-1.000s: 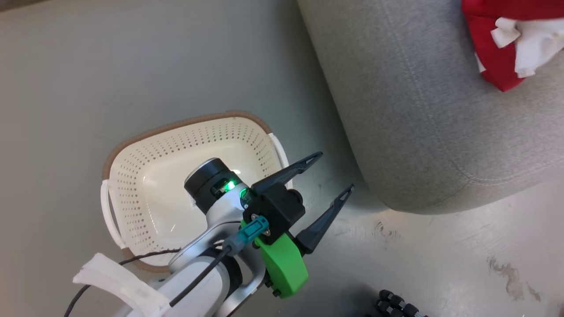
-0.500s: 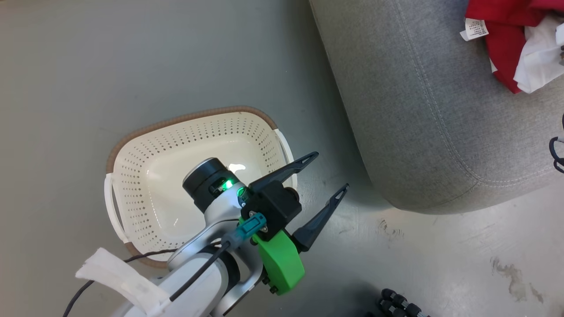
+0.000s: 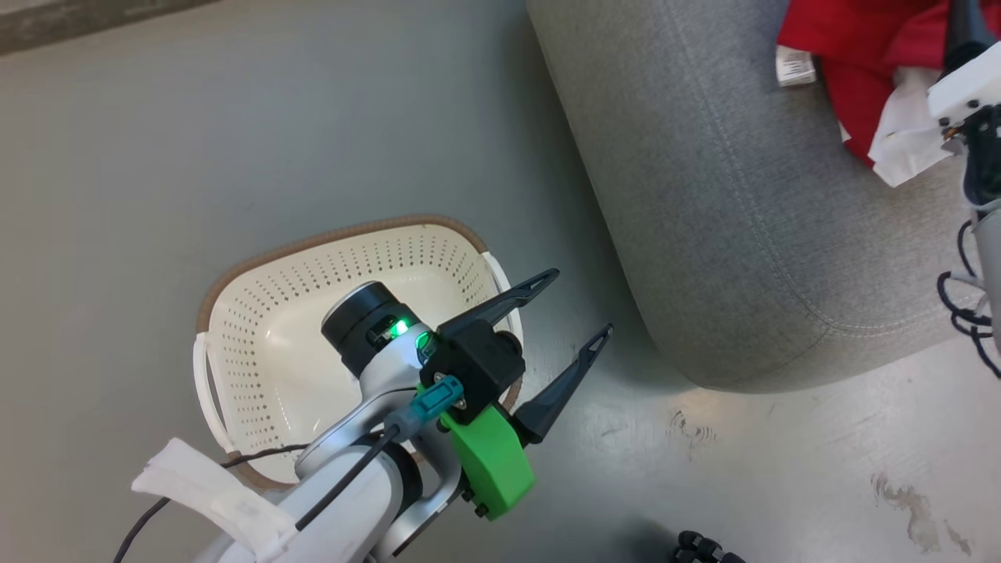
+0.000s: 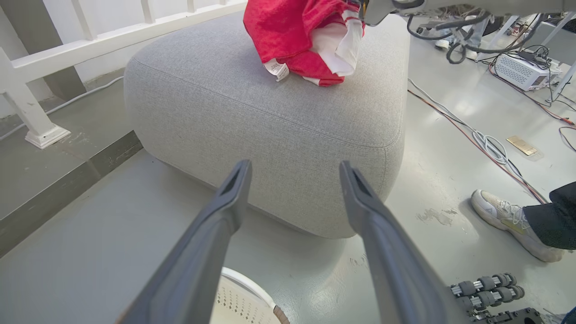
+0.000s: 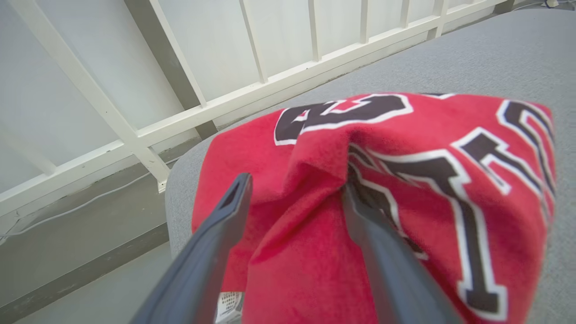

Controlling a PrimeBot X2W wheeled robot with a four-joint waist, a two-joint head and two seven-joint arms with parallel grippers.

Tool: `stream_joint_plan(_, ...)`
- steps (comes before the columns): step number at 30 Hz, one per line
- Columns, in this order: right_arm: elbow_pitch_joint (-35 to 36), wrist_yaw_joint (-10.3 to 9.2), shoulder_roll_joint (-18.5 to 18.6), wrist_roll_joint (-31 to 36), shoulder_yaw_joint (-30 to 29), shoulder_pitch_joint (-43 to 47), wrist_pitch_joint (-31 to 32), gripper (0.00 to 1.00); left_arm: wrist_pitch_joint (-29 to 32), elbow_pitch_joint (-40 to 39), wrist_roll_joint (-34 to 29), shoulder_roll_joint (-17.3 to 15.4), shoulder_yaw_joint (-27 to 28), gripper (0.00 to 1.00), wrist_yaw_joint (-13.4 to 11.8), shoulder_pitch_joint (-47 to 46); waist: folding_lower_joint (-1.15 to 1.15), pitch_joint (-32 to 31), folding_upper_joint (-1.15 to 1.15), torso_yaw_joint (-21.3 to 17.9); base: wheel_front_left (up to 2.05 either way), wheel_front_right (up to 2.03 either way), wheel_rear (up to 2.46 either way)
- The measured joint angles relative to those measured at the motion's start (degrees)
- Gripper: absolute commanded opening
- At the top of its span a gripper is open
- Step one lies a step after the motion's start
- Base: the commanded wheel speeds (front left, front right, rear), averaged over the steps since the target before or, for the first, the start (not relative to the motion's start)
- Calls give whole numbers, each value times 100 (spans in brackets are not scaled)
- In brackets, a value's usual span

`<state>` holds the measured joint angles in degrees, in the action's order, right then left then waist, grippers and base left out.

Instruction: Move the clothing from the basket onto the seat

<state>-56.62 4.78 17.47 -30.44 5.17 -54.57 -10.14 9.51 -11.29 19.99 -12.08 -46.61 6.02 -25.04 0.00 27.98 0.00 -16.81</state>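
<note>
You'll find the bright red fabric clothing with white trim and black-and-white lettering (image 4: 288, 36) heaped on the large grey woven seat (image 4: 270, 126), your right gripper (image 5: 294, 184) spread wide astride a raised fold of it, your left gripper (image 3: 575, 303) likewise spread over the edge of the cream perforated plastic basket (image 3: 258, 313) on the floor.

Your left arm hardware, head view:
Silver-white forearm (image 3: 374, 391), black wrist cap (image 3: 361, 319) with green LED (image 3: 399, 328); left gripper (image 3: 579, 303) has two long dark tapered fingers, bright green housing (image 3: 489, 461), teal connector (image 3: 434, 403), black cable (image 3: 344, 485), white strap (image 3: 207, 493).
</note>
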Motion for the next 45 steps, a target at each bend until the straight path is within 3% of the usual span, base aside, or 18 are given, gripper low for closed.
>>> stream_joint_plan(16,4,175,-179,193,310,586,-339,100,-356,299,102,15,167,100,-51,105,0,-571,0,-87,0,0,0)
stream_joint_plan(26,694,193,-207,378,514,989,-422,100,-713,515,337,52,645,100,-492,528,-1,-1031,0,57,0,0,0)
stream_joint_plan(34,1545,227,-398,611,695,1454,-428,100,-1083,572,346,53,1291,100,-1093,837,-1,-1344,0,342,0,0,0)
stream_joint_plan(45,2263,225,-553,895,817,2479,-428,100,-1440,750,353,36,1961,100,-1229,1424,-1,-1785,0,799,0,0,0)
